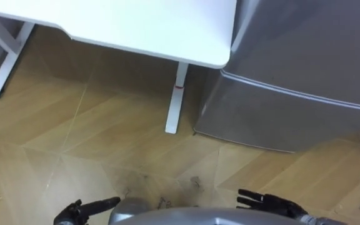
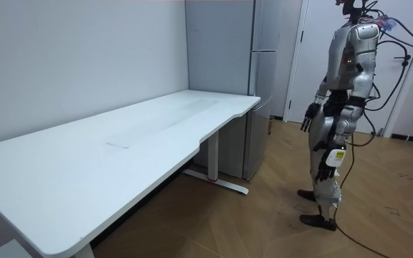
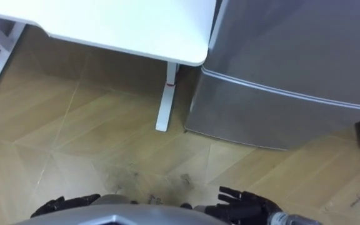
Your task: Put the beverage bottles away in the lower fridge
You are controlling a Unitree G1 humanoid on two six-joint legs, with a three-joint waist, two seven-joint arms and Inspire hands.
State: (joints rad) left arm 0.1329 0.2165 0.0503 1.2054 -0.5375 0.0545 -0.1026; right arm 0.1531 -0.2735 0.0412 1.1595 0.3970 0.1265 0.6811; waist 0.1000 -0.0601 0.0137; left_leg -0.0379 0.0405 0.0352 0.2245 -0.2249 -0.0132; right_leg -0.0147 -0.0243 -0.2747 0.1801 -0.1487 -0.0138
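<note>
The silver fridge (image 1: 305,56) stands ahead to my right with both doors shut; a seam separates the upper door from the lower door (image 1: 261,119). In the room view I stand upright on the wood floor about a step from the fridge (image 2: 262,86), facing it. My left hand (image 1: 83,209) and right hand (image 1: 270,202) hang low at the bottom edge of the eye views. Their fingers are straight and they hold nothing.
A long white table (image 1: 167,31) abuts the fridge's left side, and its white leg (image 1: 175,100) stands on the floor close to the fridge corner. Another table leg (image 1: 5,59) shows at far left. Wood floor (image 1: 105,150) lies between me and the fridge.
</note>
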